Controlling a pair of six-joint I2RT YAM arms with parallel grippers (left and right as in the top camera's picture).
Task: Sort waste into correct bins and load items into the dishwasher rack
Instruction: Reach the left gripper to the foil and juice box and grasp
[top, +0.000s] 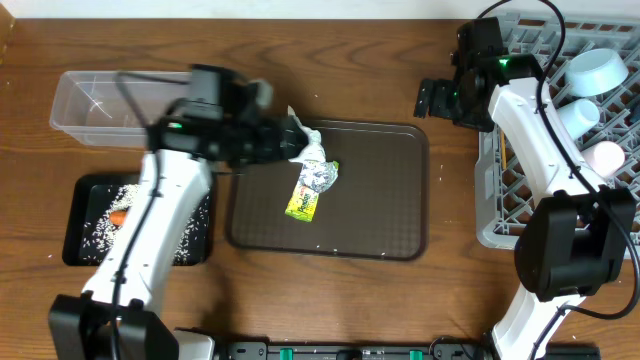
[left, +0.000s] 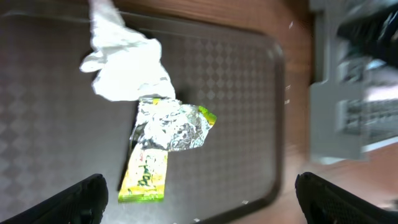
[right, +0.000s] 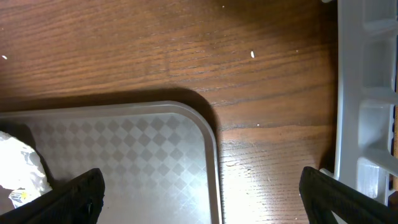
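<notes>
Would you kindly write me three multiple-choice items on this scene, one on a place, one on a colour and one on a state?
1. Of the clear tub, the brown tray and the grey rack, which holds the wrapper?
A) tub
B) tray
C) rack

2. What colour is the shallow tray under the rice and the carrot?
A) black
B) white
C) red

3. How is the left tool?
A) shut on the wrapper
B) shut on the carrot
C) open and empty

Answers:
1 B, the wrapper lies on the patterned brown surface.
2 A, its rim and floor show black around the grains.
3 C, the left wrist view shows both fingers far apart with nothing gripped.
</notes>
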